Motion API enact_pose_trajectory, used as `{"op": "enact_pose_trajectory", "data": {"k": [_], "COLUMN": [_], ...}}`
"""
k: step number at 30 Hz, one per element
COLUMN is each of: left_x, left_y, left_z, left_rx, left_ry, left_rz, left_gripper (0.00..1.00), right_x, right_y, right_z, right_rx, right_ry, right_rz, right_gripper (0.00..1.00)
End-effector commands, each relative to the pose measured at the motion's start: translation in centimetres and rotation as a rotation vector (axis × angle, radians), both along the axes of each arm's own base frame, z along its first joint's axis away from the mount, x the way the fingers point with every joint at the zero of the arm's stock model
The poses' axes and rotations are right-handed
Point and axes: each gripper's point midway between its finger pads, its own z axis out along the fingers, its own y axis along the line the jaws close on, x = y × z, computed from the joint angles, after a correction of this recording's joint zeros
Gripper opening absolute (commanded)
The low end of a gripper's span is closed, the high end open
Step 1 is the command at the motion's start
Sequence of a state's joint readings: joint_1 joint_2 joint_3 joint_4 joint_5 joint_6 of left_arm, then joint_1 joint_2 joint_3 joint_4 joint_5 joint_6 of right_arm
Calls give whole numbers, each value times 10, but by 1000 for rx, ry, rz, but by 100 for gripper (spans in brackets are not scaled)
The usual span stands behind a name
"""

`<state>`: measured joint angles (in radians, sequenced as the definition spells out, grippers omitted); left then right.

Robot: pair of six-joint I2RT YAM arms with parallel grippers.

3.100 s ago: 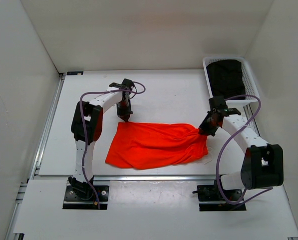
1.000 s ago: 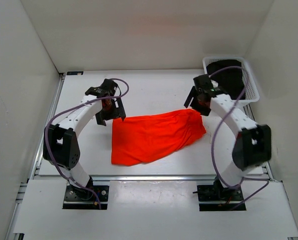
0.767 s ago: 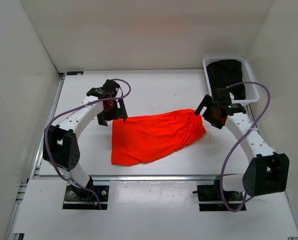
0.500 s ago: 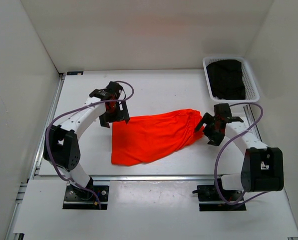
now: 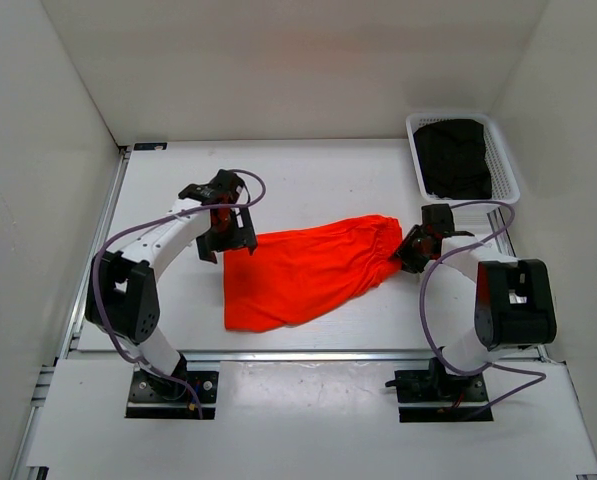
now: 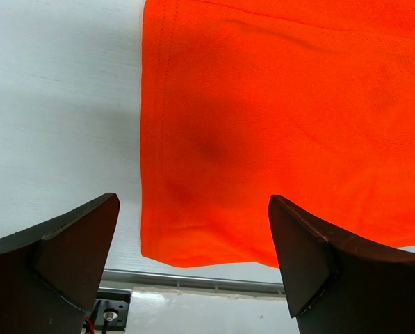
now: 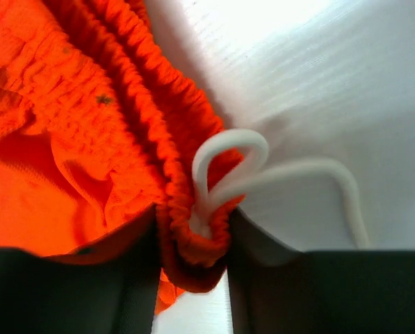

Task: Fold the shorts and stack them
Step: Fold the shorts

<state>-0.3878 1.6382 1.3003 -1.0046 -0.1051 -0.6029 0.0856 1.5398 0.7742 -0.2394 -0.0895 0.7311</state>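
The shorts are lying flat near the middle of the table, slanting across it. The bunched waistband is pointing to the far right and the leg hems are spreading toward the near left.

The left gripper is hanging over the far left corner of the shorts, and its jaws are standing wide apart with nothing between them. In the left wrist view, one of its fingers is sitting over bare table just left of the straight side hem. The other is sitting over the orange fabric, so the hem is running between them. I cannot tell whether the tips are touching the cloth.

The right gripper is sitting low at the right end of the shorts, right against the waistband. In the right wrist view its fingers are pinching the gathered elastic edge between them. The white drawstring is looping out of the waistband just at the pinch and trailing off to one side across the table.

A white basket is standing in the far right corner, well apart from the shorts. A black garment is lying inside it.
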Motion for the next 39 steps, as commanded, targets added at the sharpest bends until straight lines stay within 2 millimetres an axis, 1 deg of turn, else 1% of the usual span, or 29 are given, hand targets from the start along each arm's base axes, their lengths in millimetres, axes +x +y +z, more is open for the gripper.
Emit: {"op": "enact_pose_trajectory", "data": {"k": [1, 2, 3, 4, 7, 9, 10, 11, 13, 14, 16, 18, 21, 22, 23, 24, 25, 26, 27, 28, 29, 30, 31, 32, 33, 34, 36, 37, 39], "left_x": [0, 1, 0, 0, 2, 0, 6, 0, -1, -1, -5, -4, -17, -18, -19, -25, -23, -22, -26, -27, -28, -28, -27, -27, -28, -26, -27, -27, -25], "left_y": [6, 9, 12, 13, 19, 20, 21, 20, 23, 27, 19, 18, 19, 19, 19, 21, 19, 16, 18, 16, 13, 13, 11, 11, 11, 10, 11, 11, 8], "left_z": [16, 16, 17, 17, 20, 16, 17, 7, -13, -25, -40, -50, -64, -67, -68, -72, -72, -72, -78, -80, -86, -88, -90, -90, -93, -93, -95, -95, -95], "left_rx": [-19, -19, -19, -19, -19, -15, -26, -35, -59, -79, -109, -113, -107, -108, -110, -104, -117, -129, -121, -129, -138, -137, -149, -149, -145, -148, -145, -145, -159], "left_ry": [-66, -67, -68, -68, -77, -67, -87, -64, -21, 4, 50, 65, 120, 122, 116, 134, 127, 122, 144, 159, 173, 183, 185, 185, 195, 187, 195, 196, 191], "left_rz": [25, 34, 43, 44, 56, 56, 78, 85, 102, 122, 112, 110, 120, 130, 129, 130, 127, 124, 126, 125, 122, 132, 130, 130, 131, 130, 131, 131, 137], "left_gripper": [100, 100, 100, 100, 100, 100, 100, 100, 98, 96, 93, 90, 79, 73, 60, 55, 49, 42, 31, 25, 19, 10, 10, 10, 10, 10, 10, 10, 10], "right_x": [-7, -10, -10, -18, -27, -27, -23, -28, -27, -26, -23, -17, -12, -4, -3, -3, 1, 3, 4, 0, 4, 0, -5, -8, -9, -18, -24, -32, -37], "right_y": [-8, -12, -14, -17, -27, -28, -29, -31, -32, -27, -23, -15, -1, 4, 16, 22, 30, 49, 57, 76, 88, 97, 116, 128, 144, 168, 192, 216, 237], "right_z": [-7, -6, 0, -2, 11, 28, 39, 44, 59, 69, 78, 95, 114, 128, 132, 136, 143, 154, 160, 160, 177, 180, 179, 181, 192, 183, 182, 178, 174], "right_rx": [-49, -70, -76, -92, -148, -192, -216, -250, -334, -351, -375, -400, -432, -447, -454, -464, -466, -461, -470, -480, -477, -490, -514, -515, -500, -502, -512, -513, -508], "right_ry": [31, 37, 24, 42, 30, -17, -42, -30, -69, -88, -108, -147, -187, -220, -232, -236, -258, -285, -301, -303, -342, -341, -348, -354, -376, -366, -381, -384, -383], "right_rz": [-38, -48, -53, -49, -50, -17, -6, 4, 18, 43, 62, 78, 114, 111, 145, 159, 172, 211, 225, 280, 291, 304, 355, 373, 399, 458, 495, 549, 580], "right_gripper": [28, 10, 5, 0, 0, 0, 0, 0, 0, 0, 0, 0, 0, 0, 0, 0, 0, 0, 0, 0, 0, 0, 0, 0, 0, 0, 0, 0, 0]}}
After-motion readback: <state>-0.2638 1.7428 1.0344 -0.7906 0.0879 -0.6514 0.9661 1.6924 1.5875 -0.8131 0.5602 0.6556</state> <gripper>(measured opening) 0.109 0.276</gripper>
